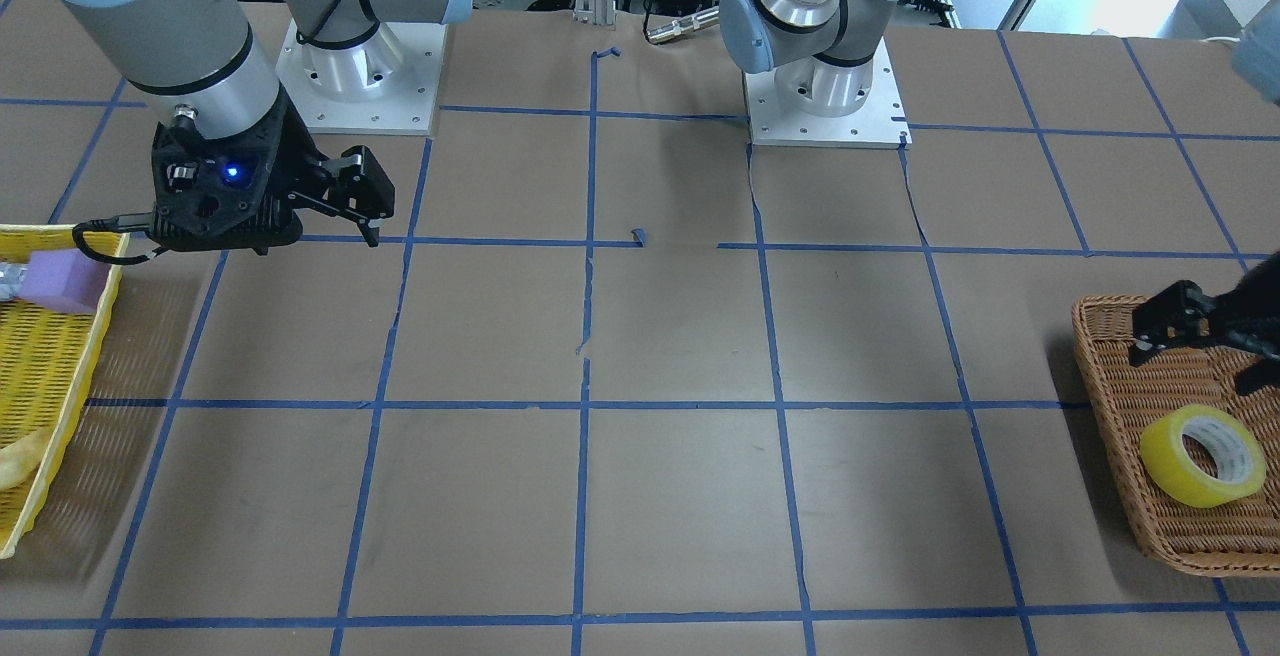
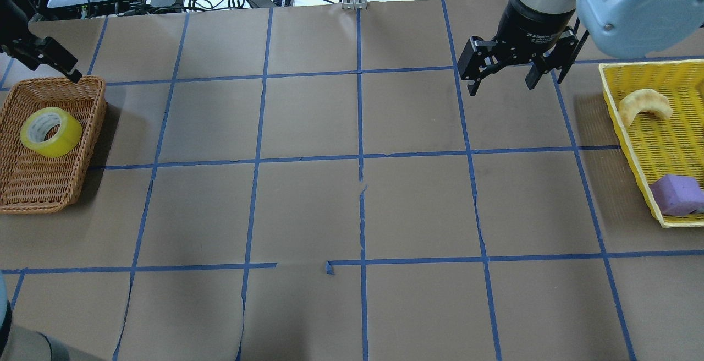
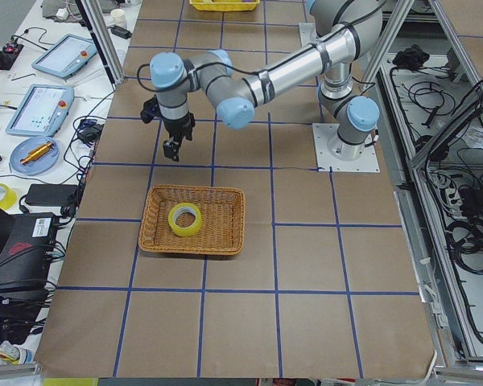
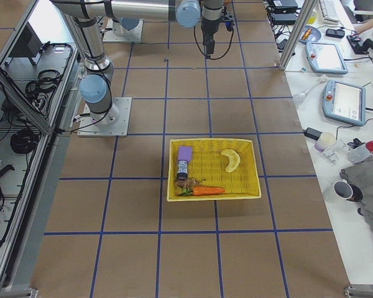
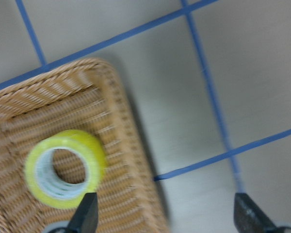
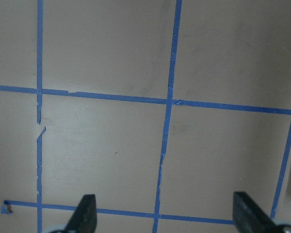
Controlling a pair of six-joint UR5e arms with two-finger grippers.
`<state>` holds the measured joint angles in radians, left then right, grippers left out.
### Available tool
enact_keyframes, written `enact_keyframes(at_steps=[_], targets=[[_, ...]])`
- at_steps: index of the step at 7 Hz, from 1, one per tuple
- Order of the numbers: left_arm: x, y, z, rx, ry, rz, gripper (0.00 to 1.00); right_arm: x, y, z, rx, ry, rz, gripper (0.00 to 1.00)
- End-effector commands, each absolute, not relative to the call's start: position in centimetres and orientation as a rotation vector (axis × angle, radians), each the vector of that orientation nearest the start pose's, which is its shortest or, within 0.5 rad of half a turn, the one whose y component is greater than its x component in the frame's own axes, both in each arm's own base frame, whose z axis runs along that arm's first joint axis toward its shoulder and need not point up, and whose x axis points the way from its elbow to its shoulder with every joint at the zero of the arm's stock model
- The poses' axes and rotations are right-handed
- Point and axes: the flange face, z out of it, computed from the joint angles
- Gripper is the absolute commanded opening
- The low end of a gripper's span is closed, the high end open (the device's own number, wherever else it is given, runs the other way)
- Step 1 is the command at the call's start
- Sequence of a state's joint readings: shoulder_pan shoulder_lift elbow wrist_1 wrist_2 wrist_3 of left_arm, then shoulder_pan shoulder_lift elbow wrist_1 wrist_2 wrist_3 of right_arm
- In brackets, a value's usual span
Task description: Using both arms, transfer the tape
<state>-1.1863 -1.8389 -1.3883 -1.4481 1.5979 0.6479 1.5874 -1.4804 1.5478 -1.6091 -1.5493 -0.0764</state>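
A: Where does the tape lie?
B: In the basket, bore tilted upward, below the left gripper, whose fingers are spread and empty.
A: The nearer arm?
B: The left. Overhead, the right gripper, likewise spread, hangs well apart toward 3 o'clock.

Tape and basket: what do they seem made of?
Tape: glossy, translucent yellow plastic film on a pale core, probably cardboard; its side shines. Basket: matte brown woven wicker, or a plastic imitation; the weave ribs show.
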Motion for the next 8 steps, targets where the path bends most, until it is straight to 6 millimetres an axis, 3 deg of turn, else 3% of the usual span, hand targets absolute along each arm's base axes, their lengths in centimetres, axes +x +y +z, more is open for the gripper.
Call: enact_keyframes(at_steps=[1,2,3,6,8], targets=[[-7.5,-57.2,49.4,0.048,3.104,-0.07,1.0,14.2,-52.6,45.8,-0.136,3.116,0.033,1.0],[-14.0,-54.8,50.8,0.015,3.101,-0.115,1.0,14.2,-52.5,45.7,-0.136,3.116,0.035,1.0],[-17.2,-53.5,51.5,-0.066,3.117,-0.135,1.0,14.3,-52.5,45.7,-0.138,3.116,0.044,1.0],[-18.5,-50.7,49.4,-0.018,3.121,-0.078,1.0,14.3,-52.4,45.6,-0.138,3.117,0.049,1.0],[-18.2,-49.8,49.8,-0.018,3.117,-0.083,1.0,14.0,-52.3,44.7,-0.139,3.131,0.079,1.0]])
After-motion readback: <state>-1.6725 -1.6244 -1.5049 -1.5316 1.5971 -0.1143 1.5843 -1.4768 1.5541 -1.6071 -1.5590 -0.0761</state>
